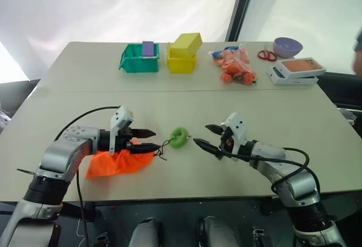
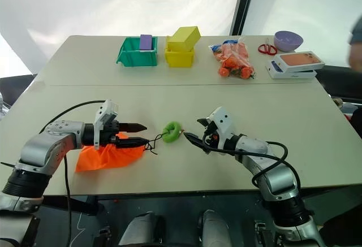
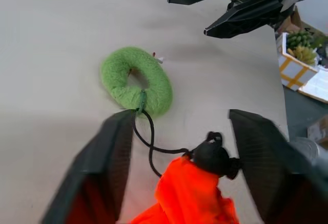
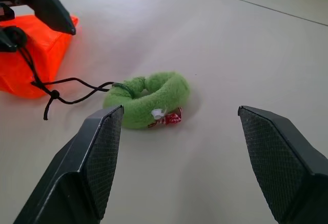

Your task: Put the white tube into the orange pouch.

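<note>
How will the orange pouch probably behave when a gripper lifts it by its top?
The orange pouch lies crumpled flat, so it will probably sag. Thin fabric suggests little weight. Its black cord and lime green ring would likely dangle or drag behind.

A broad beige table [image 1: 186, 97] made of two tops butted together, with a seam running across it, fills the middle of the room and stands before a bright, translucent white wall or curtain [image 1: 113, 7] that lets in soft, even daylight. A dark slanted post [image 1: 240, 7] divides this backdrop toward the right. In the left wrist view, beyond the table's edge, a low yellow-and-white checked box [image 3: 294, 67] holds small green plants, and the floor under the table's near edge is dark.
</note>
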